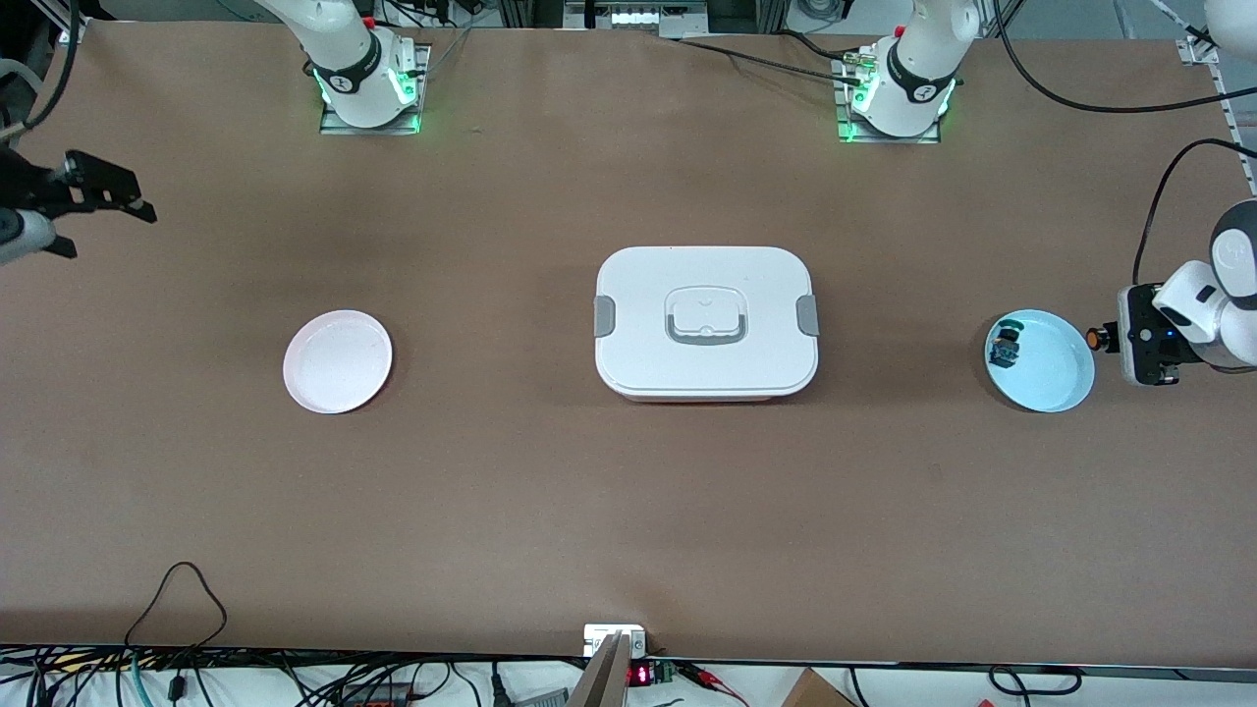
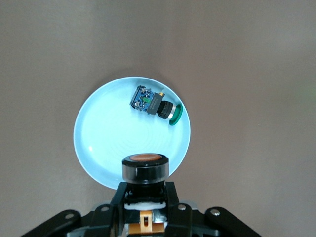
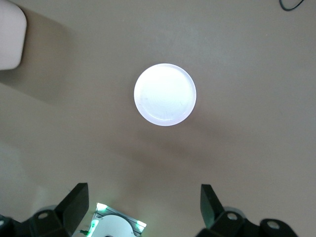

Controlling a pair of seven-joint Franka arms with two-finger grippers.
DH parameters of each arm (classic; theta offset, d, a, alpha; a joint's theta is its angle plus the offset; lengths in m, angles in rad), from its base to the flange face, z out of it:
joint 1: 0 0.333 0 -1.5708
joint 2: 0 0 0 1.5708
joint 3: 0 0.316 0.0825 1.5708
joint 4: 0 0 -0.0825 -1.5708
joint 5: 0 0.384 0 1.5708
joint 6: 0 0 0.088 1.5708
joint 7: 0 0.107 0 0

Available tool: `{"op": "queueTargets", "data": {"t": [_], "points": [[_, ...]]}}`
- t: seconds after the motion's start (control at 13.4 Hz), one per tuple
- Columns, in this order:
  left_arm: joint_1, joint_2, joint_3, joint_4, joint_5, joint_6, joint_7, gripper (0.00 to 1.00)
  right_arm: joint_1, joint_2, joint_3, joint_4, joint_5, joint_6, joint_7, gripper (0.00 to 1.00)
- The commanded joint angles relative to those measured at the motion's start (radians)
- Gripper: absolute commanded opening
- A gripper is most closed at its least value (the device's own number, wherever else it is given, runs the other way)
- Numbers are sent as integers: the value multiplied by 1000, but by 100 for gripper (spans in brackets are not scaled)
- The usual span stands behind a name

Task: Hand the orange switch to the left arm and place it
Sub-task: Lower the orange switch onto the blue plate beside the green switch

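Note:
My left gripper (image 1: 1108, 339) is shut on the orange switch (image 1: 1093, 337) and holds it in the air just off the rim of the light-blue plate (image 1: 1056, 378), at the left arm's end of the table. In the left wrist view the switch's orange cap (image 2: 144, 158) sits between the fingers (image 2: 171, 193), over the plate's edge (image 2: 98, 148). My right gripper (image 1: 113, 234) is open and empty, up in the air at the right arm's end of the table; it also shows in the right wrist view (image 3: 143, 195). The white box (image 1: 705, 320) stands mid-table between the two plates.
A similar black part with a green cap (image 1: 1006, 344) lies in the light-blue plate, also in the left wrist view (image 2: 157, 104). An empty pink plate (image 1: 338, 360) lies toward the right arm's end, also in the right wrist view (image 3: 165, 94). Cables run along the table's edges.

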Motion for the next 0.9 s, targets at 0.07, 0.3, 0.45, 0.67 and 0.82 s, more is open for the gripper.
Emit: {"op": "queueTargets", "data": {"t": [0.07, 0.3, 0.45, 0.67, 0.82], "points": [[36, 23, -19, -71, 7, 87, 61, 0, 43, -112, 5, -115, -9, 44, 182, 100], [89, 54, -58, -77, 3, 112, 106, 0, 100, -172, 13, -233, -84, 149, 270, 100], [130, 75, -91, -77, 3, 127, 113, 0, 97, -186, 13, -309, -86, 224, 270, 100], [190, 112, -133, -77, 1, 173, 176, 0, 84, -145, 4, -295, -85, 250, 270, 100], [191, 121, -135, -77, 1, 182, 176, 0, 88, -93, 4, -280, -82, 264, 254, 100]]}}
